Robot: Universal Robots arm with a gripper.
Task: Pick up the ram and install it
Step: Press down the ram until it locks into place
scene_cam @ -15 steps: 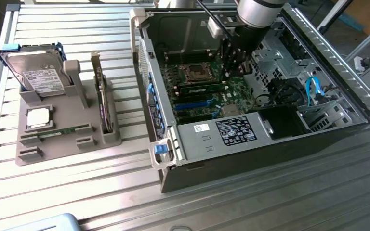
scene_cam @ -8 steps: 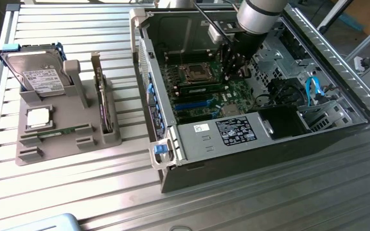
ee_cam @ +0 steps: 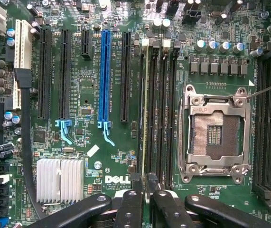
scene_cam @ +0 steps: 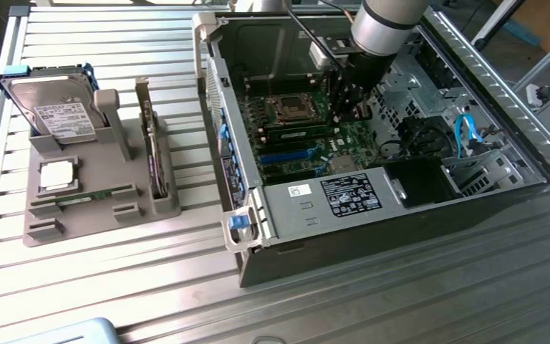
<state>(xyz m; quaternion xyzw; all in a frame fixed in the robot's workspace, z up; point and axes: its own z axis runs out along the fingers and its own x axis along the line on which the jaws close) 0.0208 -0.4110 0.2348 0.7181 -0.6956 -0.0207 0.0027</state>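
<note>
"DELL" stands in white letters on the motherboard (ee_cam: 121, 179), near its edge beside the heatsink (ee_cam: 59, 179). A white sticker and a black printed label (scene_cam: 349, 193) sit on the power supply (scene_cam: 389, 208), and the drive (scene_cam: 60, 115) carries a label; their print is unreadable.

A grey slatted metal table (scene_cam: 371, 287) carries everything. On it, toward 3 o'clock in the exterior view, lies an open computer case (scene_cam: 285, 247) with its side off, a white label (scene_cam: 351, 194) on its power supply. A blue cable (scene_cam: 463, 132) curls at the case's 3 o'clock end. At 9 o'clock stands a grey parts holder (scene_cam: 84, 208), well apart from the case. A hard drive (scene_cam: 60, 115) in a blue frame sits at its 12 o'clock end, a square silvery processor chip (scene_cam: 57, 174) below that, and a dark expansion card (scene_cam: 151, 150) stands upright on edge along its 3 o'clock side.

The wrist view shows the green motherboard (ee_cam: 92, 80) with an empty processor socket (ee_cam: 216, 133), a blue slot (ee_cam: 106, 76), 4 black slots and a finned silver heatsink (ee_cam: 59, 178).
</note>
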